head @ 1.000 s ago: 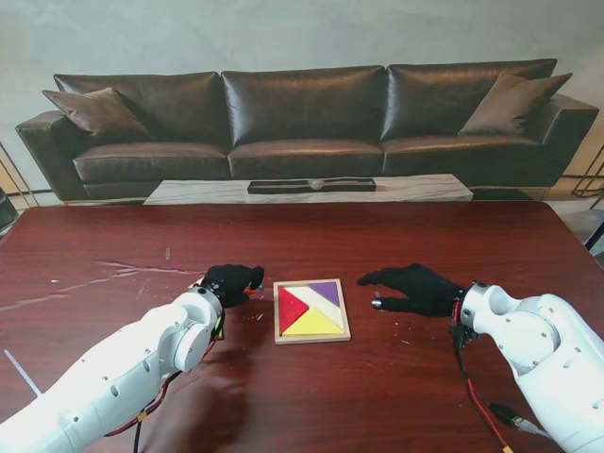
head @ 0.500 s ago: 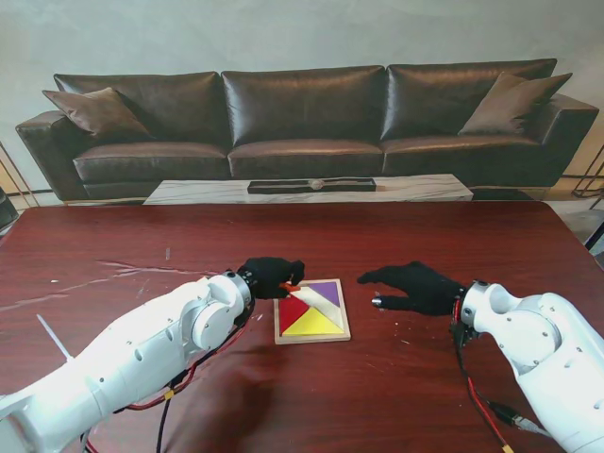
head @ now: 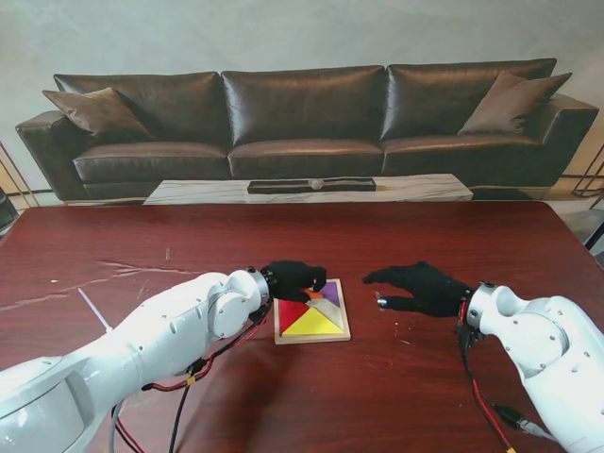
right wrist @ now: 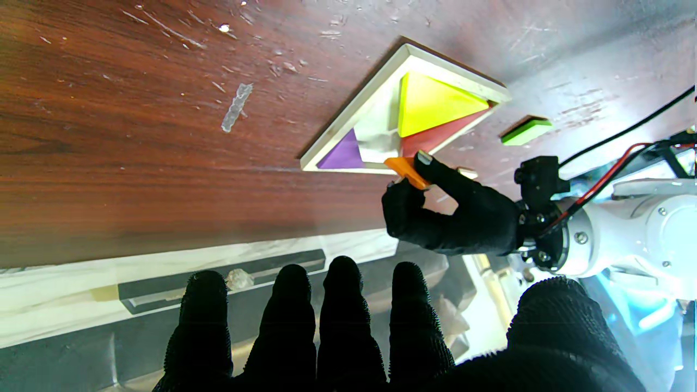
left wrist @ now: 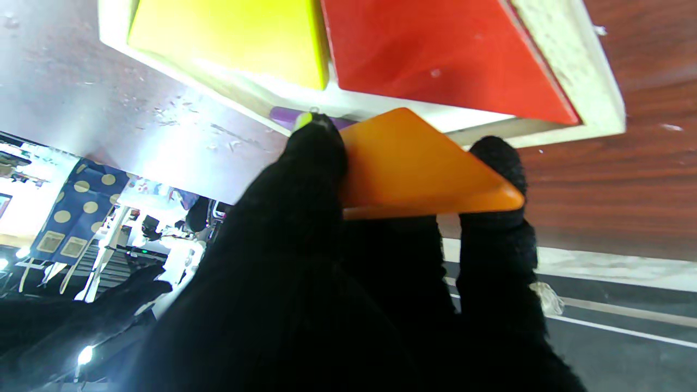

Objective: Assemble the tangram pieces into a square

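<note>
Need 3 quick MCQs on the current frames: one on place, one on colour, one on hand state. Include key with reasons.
1. Where is the orange triangle?
A. flat in the tray
B. pinched in the left hand, at the tray's far edge
C. under the right hand

2. Which colours already sit in the tray?
A. red, yellow, purple
B. blue, green, pink
C. only yellow

3. State of the right hand?
A. shut on a piece
B. fist on the tray
C. open, holding nothing

Key: B, the left wrist view shows fingers clamping it; A, the red, yellow and purple pieces lie inside the frame; C, its fingers are spread, to the right of the tray.
</note>
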Controlling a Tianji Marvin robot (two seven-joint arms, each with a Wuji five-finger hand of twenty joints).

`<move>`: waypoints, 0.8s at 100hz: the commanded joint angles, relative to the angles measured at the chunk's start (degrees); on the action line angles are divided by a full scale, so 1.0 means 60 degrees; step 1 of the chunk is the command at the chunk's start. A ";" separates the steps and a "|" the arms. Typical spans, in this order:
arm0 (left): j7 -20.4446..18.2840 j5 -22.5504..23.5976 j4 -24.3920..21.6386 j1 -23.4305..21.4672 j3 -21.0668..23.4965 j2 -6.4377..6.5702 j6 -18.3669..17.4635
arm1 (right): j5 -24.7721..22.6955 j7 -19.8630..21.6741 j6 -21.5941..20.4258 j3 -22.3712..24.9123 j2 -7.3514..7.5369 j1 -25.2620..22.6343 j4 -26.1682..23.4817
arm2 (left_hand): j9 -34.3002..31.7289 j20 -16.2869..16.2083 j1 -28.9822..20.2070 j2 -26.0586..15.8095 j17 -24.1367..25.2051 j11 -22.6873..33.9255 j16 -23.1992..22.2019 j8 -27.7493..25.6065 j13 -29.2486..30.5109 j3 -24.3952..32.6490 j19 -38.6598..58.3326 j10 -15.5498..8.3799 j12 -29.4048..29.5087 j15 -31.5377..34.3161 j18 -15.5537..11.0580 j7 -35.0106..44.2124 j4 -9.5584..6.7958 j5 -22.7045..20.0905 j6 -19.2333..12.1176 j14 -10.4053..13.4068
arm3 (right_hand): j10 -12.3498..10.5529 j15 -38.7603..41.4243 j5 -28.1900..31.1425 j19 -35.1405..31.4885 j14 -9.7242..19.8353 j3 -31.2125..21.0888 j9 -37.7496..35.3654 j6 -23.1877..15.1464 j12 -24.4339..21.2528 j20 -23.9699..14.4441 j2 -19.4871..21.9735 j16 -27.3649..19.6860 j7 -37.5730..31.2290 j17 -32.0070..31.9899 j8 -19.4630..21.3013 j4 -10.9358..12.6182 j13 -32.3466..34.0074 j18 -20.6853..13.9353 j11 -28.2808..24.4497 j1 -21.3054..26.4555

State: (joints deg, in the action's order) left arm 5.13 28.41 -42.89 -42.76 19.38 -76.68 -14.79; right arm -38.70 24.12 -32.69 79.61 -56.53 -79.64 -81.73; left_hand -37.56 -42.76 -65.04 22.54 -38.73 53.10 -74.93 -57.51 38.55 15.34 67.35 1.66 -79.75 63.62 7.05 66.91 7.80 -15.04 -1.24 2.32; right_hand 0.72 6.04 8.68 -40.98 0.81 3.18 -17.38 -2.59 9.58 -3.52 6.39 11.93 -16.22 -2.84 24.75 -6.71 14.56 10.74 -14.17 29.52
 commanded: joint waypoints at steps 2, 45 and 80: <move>-0.0015 -0.0176 0.0202 0.0132 -0.0081 -0.0249 -0.0130 | -0.0056 0.0008 -0.0033 0.0005 0.0027 -0.0082 -0.0066 | -0.0396 -0.0075 -0.1076 -0.0199 0.0037 0.0112 -0.0150 0.0070 -0.0022 0.0425 0.0044 0.0017 -0.0195 -0.0080 0.0131 0.0283 -0.0880 -0.0151 -0.0153 0.0250 | -0.0087 0.0016 -0.0218 -0.0045 0.0166 0.0000 0.0031 -0.0235 0.0108 0.0114 0.0005 -0.0003 -0.0105 -0.0042 -0.0130 0.0244 -0.0048 -0.0111 -0.0141 0.0119; 0.0670 -0.0466 0.2755 0.0590 -0.0783 -0.1470 -0.1621 | -0.0064 0.0112 -0.0021 0.0143 0.0048 -0.0202 -0.0162 | -0.0434 -0.0054 -0.0982 -0.0047 0.0162 0.0213 -0.0024 0.0228 -0.0017 0.0578 0.0035 0.0012 -0.0037 -0.0049 0.0197 0.0262 -0.0870 -0.0322 -0.0281 0.0227 | -0.0086 0.0024 -0.0224 -0.0049 0.0172 0.0000 0.0034 -0.0235 0.0108 0.0107 0.0011 -0.0004 -0.0108 -0.0029 -0.0132 0.0245 -0.0047 -0.0113 -0.0141 0.0124; 0.1048 -0.0501 0.4078 0.0851 -0.1131 -0.2155 -0.2315 | -0.0112 0.0168 0.0004 0.0267 0.0059 -0.0314 -0.0258 | -0.0004 0.0213 -0.0488 -0.0260 0.0818 -0.0954 0.0362 0.2203 -0.0493 0.0622 -0.0358 0.0444 0.0268 -0.0894 0.0553 0.0146 -0.0775 -0.0205 -0.0158 -0.0375 | -0.0089 0.0030 -0.0222 -0.0049 0.0164 0.0002 0.0024 -0.0238 0.0109 0.0104 0.0018 -0.0004 -0.0111 -0.0025 -0.0133 0.0244 -0.0041 -0.0102 -0.0144 0.0122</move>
State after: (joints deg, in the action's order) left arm 11.64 25.74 -18.50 -38.18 12.73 -88.98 -28.53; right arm -39.06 24.96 -32.65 81.21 -56.37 -81.06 -82.86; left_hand -37.56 -42.13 -65.07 22.34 -34.62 49.17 -73.39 -46.98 37.94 15.66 65.86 2.48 -79.47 60.05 8.97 67.52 6.10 -17.25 -2.29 0.74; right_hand 0.72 6.04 8.68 -40.98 0.81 3.18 -17.38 -2.59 9.58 -3.52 6.39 11.93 -16.22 -2.83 24.75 -6.71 14.56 10.63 -14.17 29.52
